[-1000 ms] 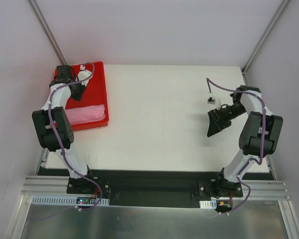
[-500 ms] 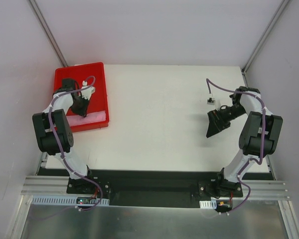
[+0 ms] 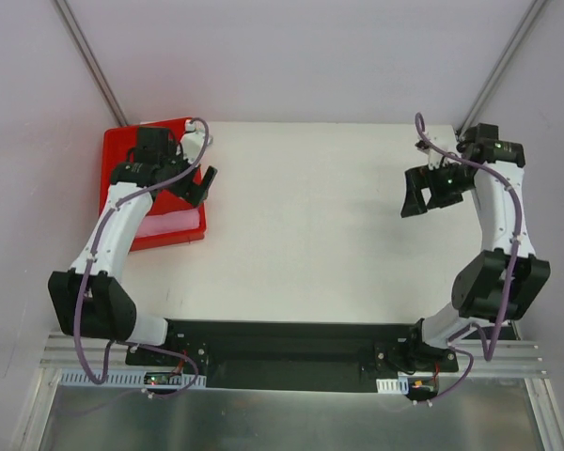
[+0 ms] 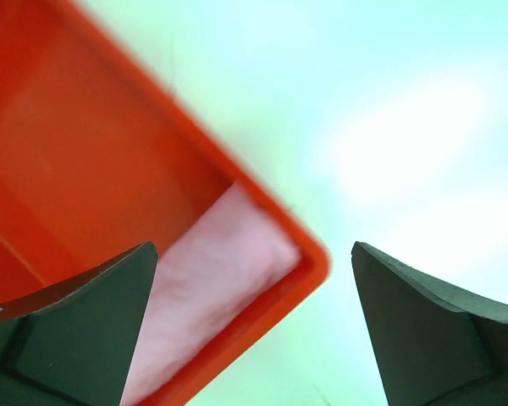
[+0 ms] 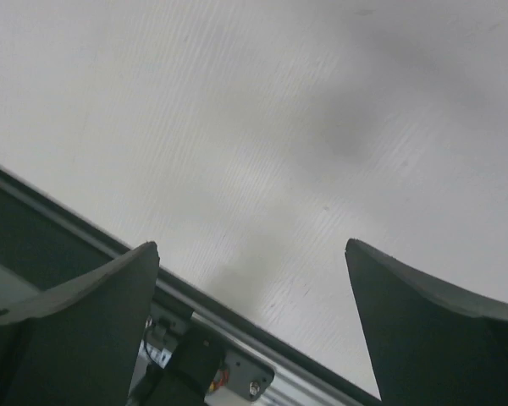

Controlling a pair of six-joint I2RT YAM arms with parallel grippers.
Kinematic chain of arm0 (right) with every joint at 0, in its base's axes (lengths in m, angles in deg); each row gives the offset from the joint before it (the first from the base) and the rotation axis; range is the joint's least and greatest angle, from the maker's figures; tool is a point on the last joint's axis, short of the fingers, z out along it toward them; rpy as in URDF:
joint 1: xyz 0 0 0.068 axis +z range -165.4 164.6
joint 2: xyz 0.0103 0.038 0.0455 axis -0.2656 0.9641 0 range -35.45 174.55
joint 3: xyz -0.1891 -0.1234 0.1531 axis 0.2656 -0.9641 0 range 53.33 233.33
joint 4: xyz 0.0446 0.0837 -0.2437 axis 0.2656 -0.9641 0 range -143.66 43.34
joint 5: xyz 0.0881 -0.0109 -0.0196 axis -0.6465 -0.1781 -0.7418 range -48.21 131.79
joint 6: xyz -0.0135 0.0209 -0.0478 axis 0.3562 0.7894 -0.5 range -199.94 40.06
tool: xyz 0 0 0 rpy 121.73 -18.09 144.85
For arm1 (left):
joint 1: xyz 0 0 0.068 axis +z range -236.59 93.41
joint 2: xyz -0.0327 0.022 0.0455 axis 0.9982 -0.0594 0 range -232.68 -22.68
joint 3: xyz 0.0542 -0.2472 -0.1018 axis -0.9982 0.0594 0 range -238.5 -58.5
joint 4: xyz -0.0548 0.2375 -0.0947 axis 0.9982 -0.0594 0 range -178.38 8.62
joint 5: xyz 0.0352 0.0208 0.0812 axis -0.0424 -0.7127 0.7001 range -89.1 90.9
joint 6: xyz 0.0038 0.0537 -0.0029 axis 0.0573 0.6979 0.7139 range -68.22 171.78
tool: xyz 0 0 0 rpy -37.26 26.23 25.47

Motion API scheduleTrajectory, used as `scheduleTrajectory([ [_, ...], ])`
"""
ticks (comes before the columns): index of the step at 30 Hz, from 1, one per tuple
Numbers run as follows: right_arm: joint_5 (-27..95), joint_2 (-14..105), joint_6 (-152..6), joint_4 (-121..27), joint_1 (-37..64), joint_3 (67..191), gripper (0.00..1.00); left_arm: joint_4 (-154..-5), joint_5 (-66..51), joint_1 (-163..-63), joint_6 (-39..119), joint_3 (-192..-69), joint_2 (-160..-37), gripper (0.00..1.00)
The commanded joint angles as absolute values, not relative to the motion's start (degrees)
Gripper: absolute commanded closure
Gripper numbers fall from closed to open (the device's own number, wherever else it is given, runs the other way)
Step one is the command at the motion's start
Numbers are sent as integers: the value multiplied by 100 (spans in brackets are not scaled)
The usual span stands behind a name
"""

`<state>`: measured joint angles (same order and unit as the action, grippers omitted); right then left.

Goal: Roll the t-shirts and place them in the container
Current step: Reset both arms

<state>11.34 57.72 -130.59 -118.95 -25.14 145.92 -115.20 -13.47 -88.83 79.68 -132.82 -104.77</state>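
Note:
The pink t-shirt (image 3: 164, 224) lies bundled as a roll along the near side of the red tray (image 3: 122, 155), at the table's far left. My left gripper (image 3: 199, 186) hangs above the tray's right rim, open and holding nothing. In the left wrist view the t-shirt (image 4: 216, 275) fills the tray's corner (image 4: 309, 262) below the spread fingers of the left gripper (image 4: 252, 247). My right gripper (image 3: 415, 199) hovers open over the table's far right, away from the shirt. The right wrist view shows bare table and part of the near rail between the fingers of the right gripper (image 5: 251, 244).
The white table (image 3: 301, 225) stretches between the arms. A black and metal rail (image 5: 203, 338) runs along its near edge, and grey walls close in the left, right and back sides.
My left gripper has come up out of the tray, swung right over its rim and opened, leaving the rolled t-shirt in the tray. The right arm has lifted towards the far right corner.

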Motion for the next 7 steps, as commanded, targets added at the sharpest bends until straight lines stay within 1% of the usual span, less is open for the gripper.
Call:
scheduleTrajectory([
  [1,2359,4815,-11105,-10652,-2296,14859,4,-11811,-1658,-9414,7446,-13953,-9810,1],
  [2,2116,4753,-11166,-10677,-2261,14938,4,-11829,-1894,-9502,7384,-14032,-9757,1],
  [4,2061,4735,-11176,-10791,-2103,15001,4,-11855,-2080,-9573,7226,-14260,-9617,1],
  [7,1860,4603,-10930,-10774,-2015,14712,4,-11847,-2634,-9617,7068,-14542,-9406,1],
])
